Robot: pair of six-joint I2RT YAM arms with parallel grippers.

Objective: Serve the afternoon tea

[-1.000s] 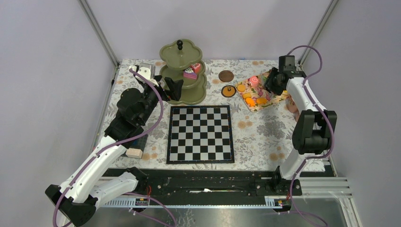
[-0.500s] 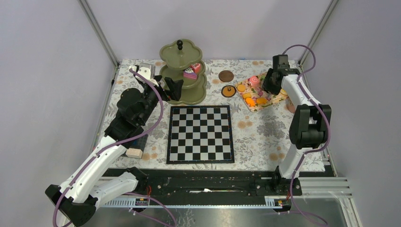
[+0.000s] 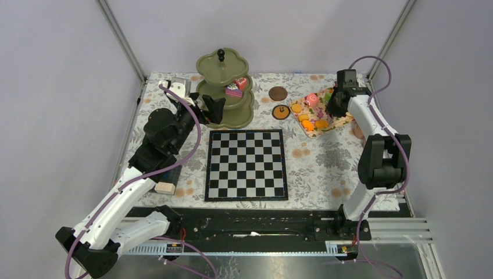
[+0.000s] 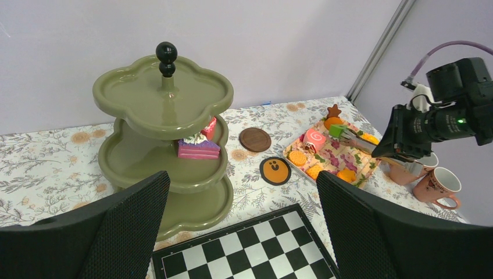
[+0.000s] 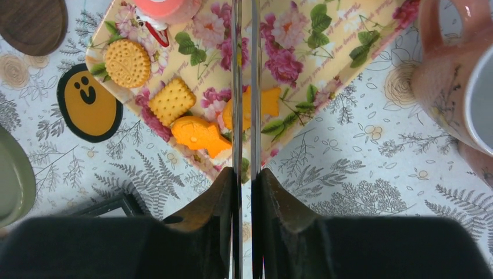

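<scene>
Right wrist view: right end effector (image 5: 245,177) pinches metal tongs (image 5: 236,87) nearly shut above toy biscuits (image 5: 173,102) on the floral tray (image 5: 337,40), apparently for transfer to the three-tier stand (image 3: 206,65); left end effector (image 4: 241,232) stands wide, empty.

Left of frame: olive-green three-tier scalloped stand (image 4: 165,99), black knob (image 4: 167,58); pink-and-magenta cake slice (image 4: 198,149) on its middle tier. Right: cream tray (image 5: 346,32), pink rose and green leaf print; orange biscuits (image 5: 197,133). Centre: black-and-white chessboard (image 3: 246,164). White bench cloth (image 3: 325,163), grey fern print.
</scene>
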